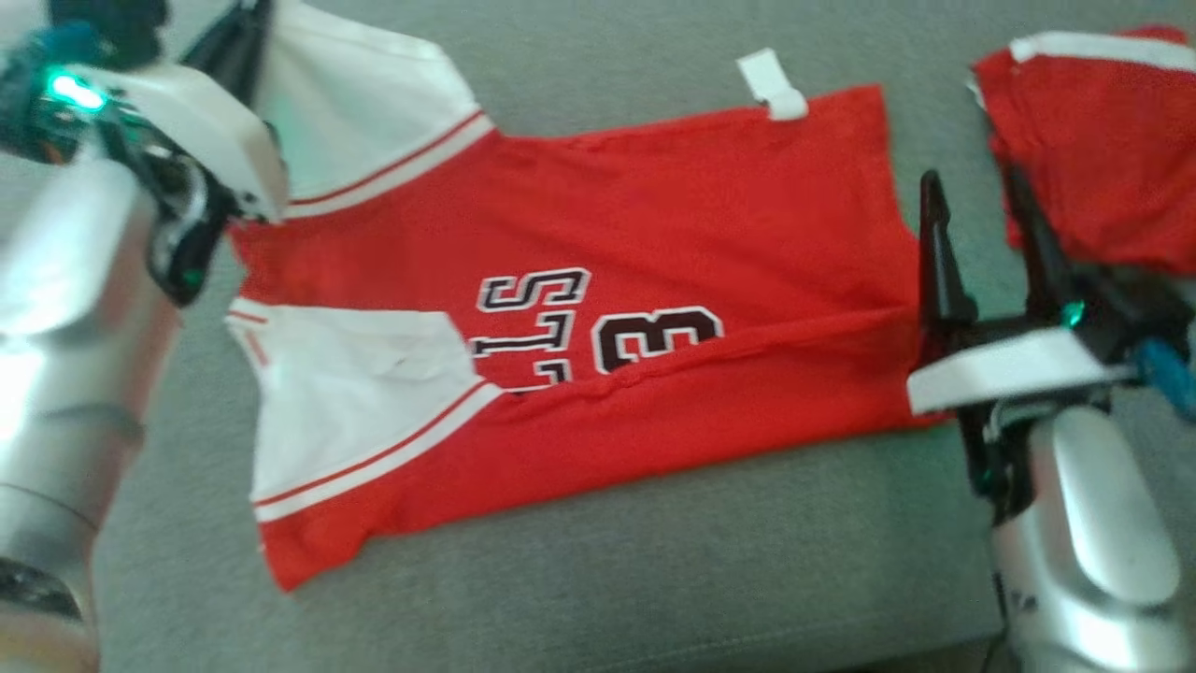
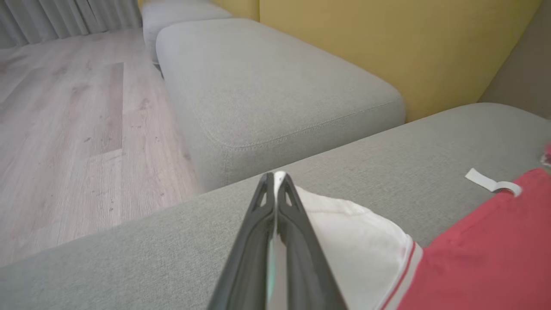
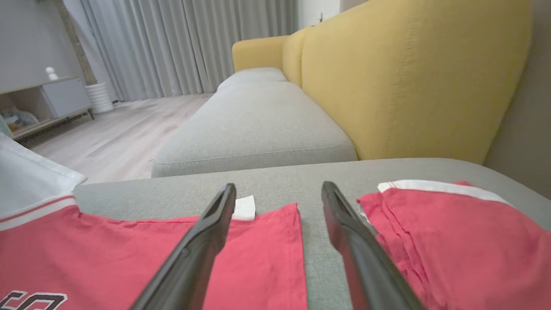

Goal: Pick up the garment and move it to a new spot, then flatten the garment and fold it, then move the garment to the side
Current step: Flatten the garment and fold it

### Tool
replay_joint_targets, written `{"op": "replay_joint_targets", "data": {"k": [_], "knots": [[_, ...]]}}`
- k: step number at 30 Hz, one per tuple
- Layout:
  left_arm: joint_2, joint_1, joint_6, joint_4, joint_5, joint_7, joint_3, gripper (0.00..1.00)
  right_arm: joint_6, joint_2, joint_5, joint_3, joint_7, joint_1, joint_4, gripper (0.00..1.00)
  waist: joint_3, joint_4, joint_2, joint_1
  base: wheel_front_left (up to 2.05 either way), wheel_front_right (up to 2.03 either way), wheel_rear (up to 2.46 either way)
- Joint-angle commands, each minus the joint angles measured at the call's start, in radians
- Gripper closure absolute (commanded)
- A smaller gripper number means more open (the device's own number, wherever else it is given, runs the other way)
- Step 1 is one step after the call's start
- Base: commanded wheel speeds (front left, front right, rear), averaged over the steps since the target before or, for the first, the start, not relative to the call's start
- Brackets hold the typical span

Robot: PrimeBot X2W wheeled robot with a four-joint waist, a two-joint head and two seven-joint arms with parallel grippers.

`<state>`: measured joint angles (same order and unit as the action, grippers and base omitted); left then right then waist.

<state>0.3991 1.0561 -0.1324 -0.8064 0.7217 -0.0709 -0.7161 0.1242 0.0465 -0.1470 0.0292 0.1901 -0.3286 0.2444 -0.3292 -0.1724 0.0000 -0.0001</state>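
Your red jersey (image 1: 654,234) lies spread front-up across the grey sofa cushion (image 1: 607,579), collar end toward your left and hem toward your right. The near red side (image 1: 355,402) is folded in over part of the black lettering (image 1: 598,327). A long crease runs through the lower half.

The left jaws are pressed together on the far white sleeve (image 2: 353,232); white cloth shows right at the tips of the dark fingers (image 2: 297,224). That bite looks shallow. Pull hard or fast and the sleeve may slip free, dropping back crooked.

The right jaws stand wide apart just past the hem, one finger (image 1: 939,252) touching or over the red edge, holding nothing. So only one corner is controlled. If you lift or carry the sleeve across now, the rest of the jersey will likely drag along, skewing the body and deepening that crease instead of folding cleanly.

Watch your right side too. The other red garment (image 1: 1103,140) sits just beside those open fingers, and closing carelessly could catch it along with, or instead of, the hem.

The jersey's near edge lies not far from the cushion's front lip. A sideways tug could send it over toward the wooden floor (image 2: 64,129).
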Motion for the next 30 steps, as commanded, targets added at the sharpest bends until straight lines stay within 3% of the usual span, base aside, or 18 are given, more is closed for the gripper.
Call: {"op": "replay_joint_targets", "data": {"k": [1, 7, 14, 21, 30], "knots": [[0.034, 0.017, 0.002, 0.036, -0.006, 0.02, 0.019, 1.0, 0.007, 0.004, 0.026, 0.006, -0.024, -0.054, -0.024, 0.0, 0.04, 0.051, 0.0, 0.0001, 0.0, 0.0, 0.0], [0.024, -0.047, 0.003, 0.153, -0.022, 0.064, -0.025, 1.0, 0.007, 0.042, 0.139, -0.077, -0.256, -0.184, 0.075, 0.0, 0.053, 0.119, 0.0, 0.0001, 0.0, 0.0, 0.0], [0.024, -0.112, 0.03, 0.318, -0.024, 0.051, -0.051, 1.0, 0.007, 0.094, 0.203, -0.142, -0.454, -0.354, 0.3, 0.0, 0.024, 0.173, 0.0, 0.0001, 0.0, 0.0, 0.0], [0.036, -0.12, 0.049, 0.425, -0.018, 0.015, -0.058, 1.0, 0.007, 0.136, 0.27, -0.182, -0.492, -0.488, 0.514, 0.0, -0.024, 0.202, 0.0, 0.0001, 0.0, 0.0, 0.0], [0.047, -0.112, 0.069, 0.473, -0.017, -0.001, -0.057, 1.0, 0.007, 0.141, 0.341, -0.193, -0.483, -0.576, 0.705, 0.0, -0.061, 0.215, 0.0, 0.0001, 0.0, 0.0, 0.0]]}}
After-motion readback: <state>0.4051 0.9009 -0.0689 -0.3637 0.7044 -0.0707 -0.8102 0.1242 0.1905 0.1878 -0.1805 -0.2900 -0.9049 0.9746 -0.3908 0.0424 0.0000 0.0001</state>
